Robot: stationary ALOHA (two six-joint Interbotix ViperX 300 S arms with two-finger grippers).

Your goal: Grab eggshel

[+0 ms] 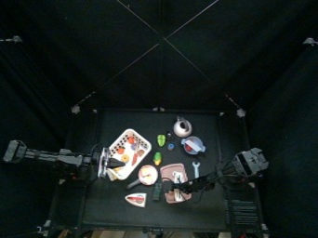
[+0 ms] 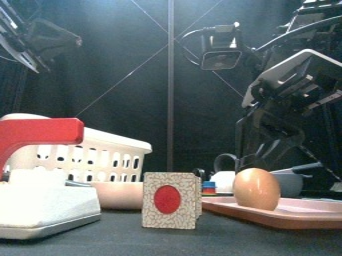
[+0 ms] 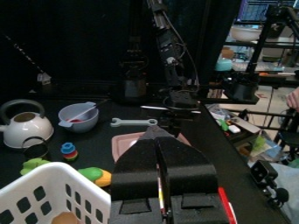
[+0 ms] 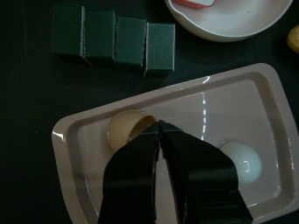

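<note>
Pale pink tray (image 4: 251,96) is holding the eggshell (image 4: 126,128) at one end and a white egg (image 4: 239,157) at the other. The right gripper (image 4: 160,129) is reaching down over the tray, its jaws standing nearly together with their tips at the eggshell; whether they are pinching it cannot be told. The left gripper (image 3: 156,133) is resting near the white basket (image 3: 47,192), jaws closed.
</note>
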